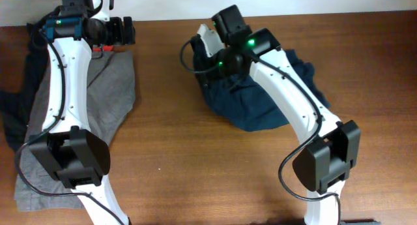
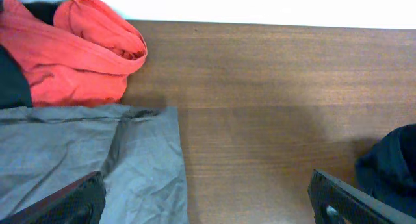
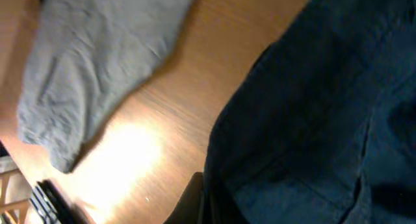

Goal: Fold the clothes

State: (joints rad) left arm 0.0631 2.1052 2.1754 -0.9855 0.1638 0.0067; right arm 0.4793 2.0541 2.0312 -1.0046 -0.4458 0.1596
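A dark blue garment (image 1: 260,104) lies bunched at centre right. It fills the right half of the right wrist view (image 3: 312,120). My right gripper (image 1: 207,47) is at its left edge. Both fingers show, closed together, with the cloth drawn over the jaws, so the gripper looks shut on it. A grey garment (image 1: 107,88) lies spread at the left, and it shows in the left wrist view (image 2: 91,152). My left gripper (image 1: 122,30) is open and empty above its far right corner (image 2: 208,208). A red garment (image 2: 71,49) is crumpled just beyond it.
A black garment (image 1: 10,120) lies under the grey one at the table's left edge. The red garment (image 1: 101,49) peeks out beside the left arm. Bare wood (image 1: 195,160) spans the centre and front. The grey garment also shows in the right wrist view (image 3: 97,55).
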